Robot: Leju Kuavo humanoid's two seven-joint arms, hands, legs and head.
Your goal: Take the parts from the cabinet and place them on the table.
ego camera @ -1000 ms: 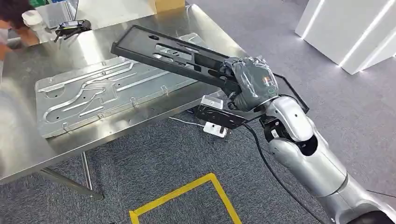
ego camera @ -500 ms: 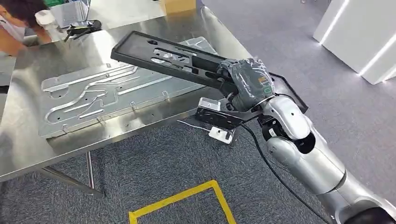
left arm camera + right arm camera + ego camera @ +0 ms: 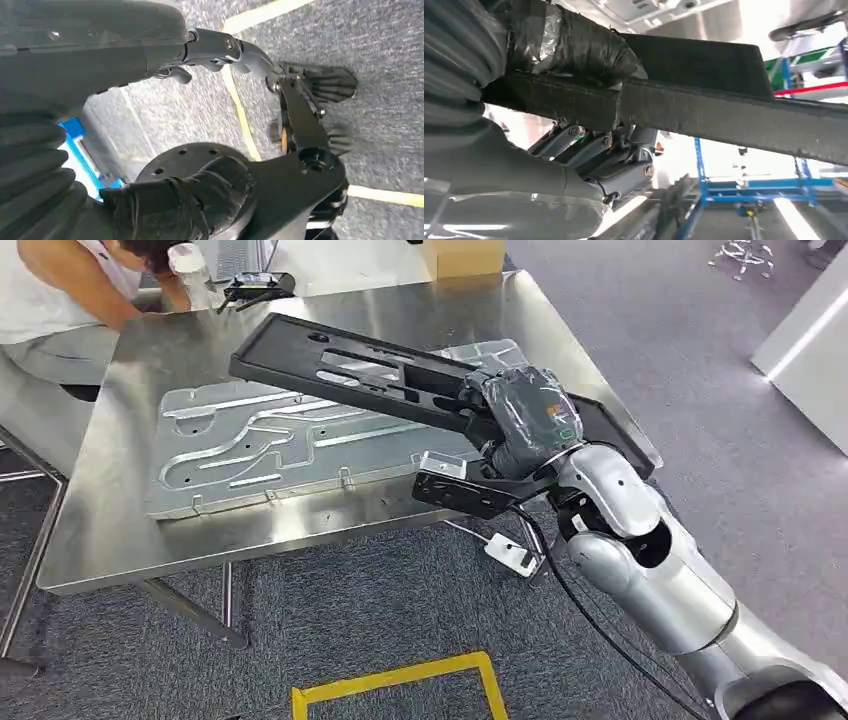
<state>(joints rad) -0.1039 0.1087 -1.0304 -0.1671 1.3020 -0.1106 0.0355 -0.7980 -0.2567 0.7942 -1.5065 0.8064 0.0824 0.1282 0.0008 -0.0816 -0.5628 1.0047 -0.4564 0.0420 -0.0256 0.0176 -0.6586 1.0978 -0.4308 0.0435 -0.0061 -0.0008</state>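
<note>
My right hand (image 3: 525,420) grips a long black flat part (image 3: 340,360) with cut-outs. The part slants out over the steel table (image 3: 120,540), its far end above a silver stamped plate (image 3: 260,440) that lies flat there. In the right wrist view the thumb (image 3: 574,45) presses on top of the black part (image 3: 724,110), with the darker fingers curled beneath its edge. My left hand (image 3: 165,50) hangs over grey carpet, its fingers apart and holding nothing.
A person (image 3: 70,290) bends over the table's far left corner. A black device (image 3: 255,285) and a cardboard box (image 3: 465,255) sit at the far edge. On the floor lie a white adapter (image 3: 512,552) with a cable, and yellow tape (image 3: 400,680).
The whole picture has shifted, so the camera has moved; the table now sits more to the right and squarer. My right hand still holds the black part over the table.
</note>
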